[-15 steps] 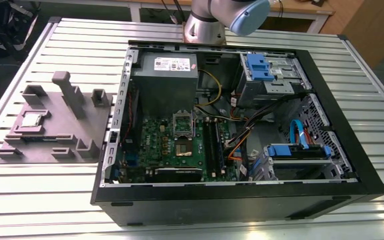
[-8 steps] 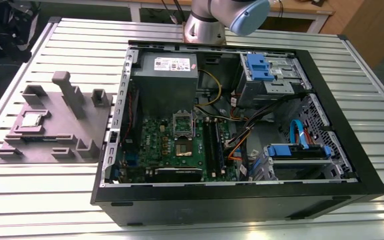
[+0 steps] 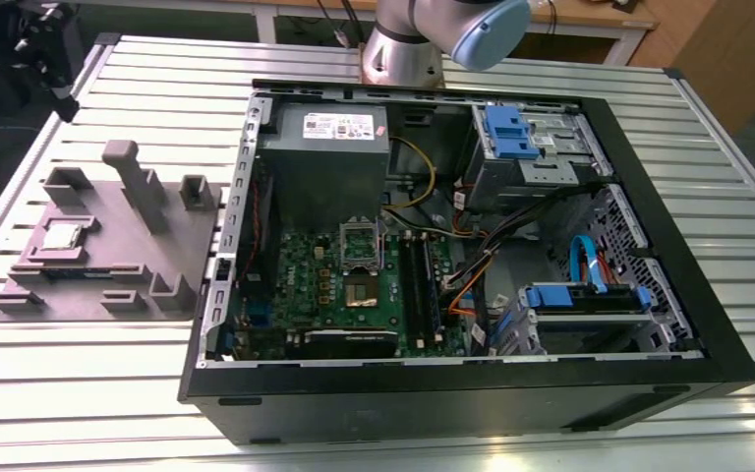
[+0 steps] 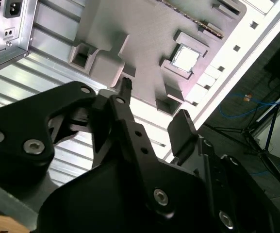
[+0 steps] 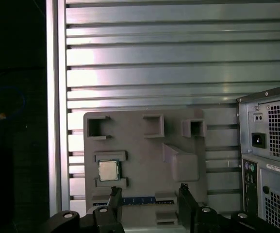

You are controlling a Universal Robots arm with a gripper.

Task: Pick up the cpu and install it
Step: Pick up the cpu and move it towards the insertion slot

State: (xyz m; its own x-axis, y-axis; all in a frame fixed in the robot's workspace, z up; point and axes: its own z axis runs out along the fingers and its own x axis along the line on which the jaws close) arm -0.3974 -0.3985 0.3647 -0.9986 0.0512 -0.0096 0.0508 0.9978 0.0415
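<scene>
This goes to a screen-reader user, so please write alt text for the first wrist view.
The cpu lies in a recess of a grey fixture plate on a slatted metal table. The gripper, open and empty, is apart from the chip; a computer case stands beside the plate.

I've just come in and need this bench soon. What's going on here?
A robot arm's black gripper is open and empty, facing a grey moulded holder plate on the slatted metal table. The small square silvery cpu sits in its recess on that plate, not yet picked up. Beside the plate stands the open black computer case, with its green board's metal-framed socket in view.
</scene>
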